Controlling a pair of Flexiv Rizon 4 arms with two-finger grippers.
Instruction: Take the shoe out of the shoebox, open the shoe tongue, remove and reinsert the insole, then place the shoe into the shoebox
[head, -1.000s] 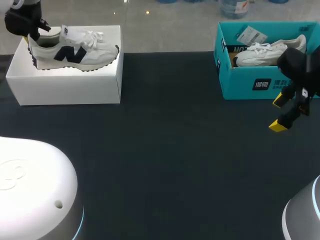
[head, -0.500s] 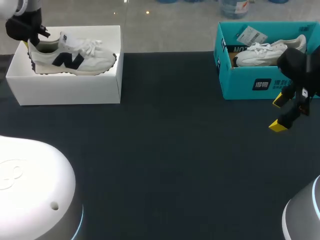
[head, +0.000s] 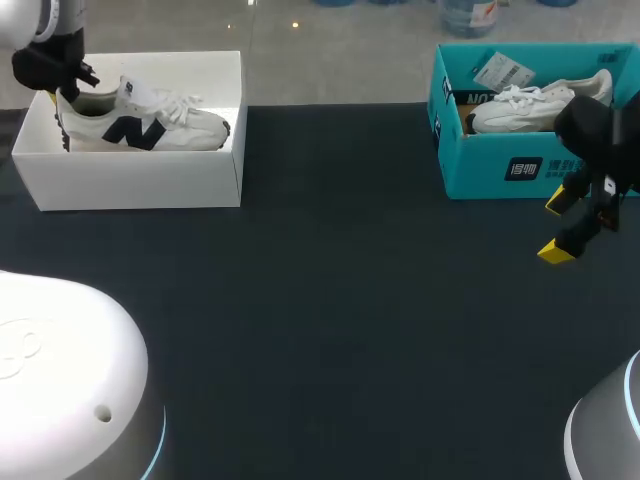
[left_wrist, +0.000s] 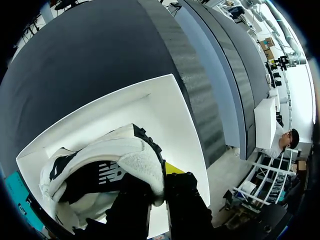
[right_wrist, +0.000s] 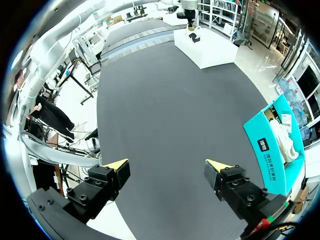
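Observation:
A white shoe (head: 150, 125) with a dark side logo lies in the open white shoebox (head: 130, 180) at the table's far left, toe pointing right. My left gripper (head: 55, 85) is shut on its heel collar. In the left wrist view the heel of the shoe (left_wrist: 115, 160) is pinched between the dark fingers of the left gripper (left_wrist: 160, 182), with the white shoebox (left_wrist: 165, 115) underneath. My right gripper (head: 556, 226) hangs open over the table's right side, with nothing between its yellow tips (right_wrist: 167, 166).
A teal shoebox (head: 500, 170) stands at the far right with a second white shoe (head: 540, 105) and a paper tag inside; it is beside the right gripper in the right wrist view (right_wrist: 270, 145). The dark tabletop (head: 330, 300) stretches between the boxes.
My left gripper has lowered the shoe from above the white shoebox's rim down into the box. The right arm has not moved.

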